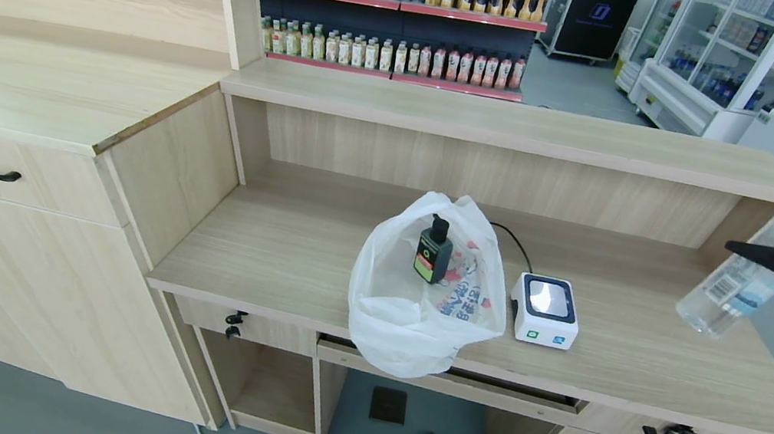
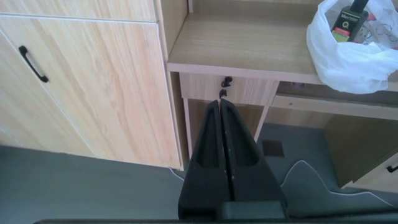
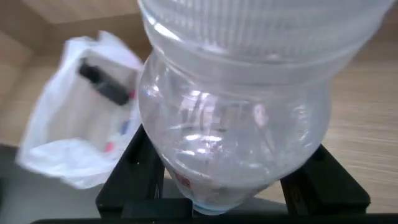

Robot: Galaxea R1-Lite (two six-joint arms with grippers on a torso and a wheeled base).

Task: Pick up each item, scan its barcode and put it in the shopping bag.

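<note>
A clear plastic water bottle (image 1: 755,268) with a barcode label hangs tilted in the air past the counter's right end, and my right gripper (image 1: 761,257) is shut on it. Up close, the bottle (image 3: 236,118) sits between the black fingers (image 3: 134,168). A white shopping bag (image 1: 421,292) stands open at the counter's front middle, holding a dark bottle with a green and orange label (image 1: 433,251). The white barcode scanner (image 1: 545,309) sits just right of the bag. My left gripper (image 2: 222,109) is shut, low in front of the counter's left drawer, holding nothing.
The wooden counter (image 1: 645,351) has a raised back ledge (image 1: 510,124) and a taller cabinet (image 1: 29,75) to the left. A black cable (image 1: 511,241) runs from the scanner behind the bag. Drink shelves and fridges stand behind.
</note>
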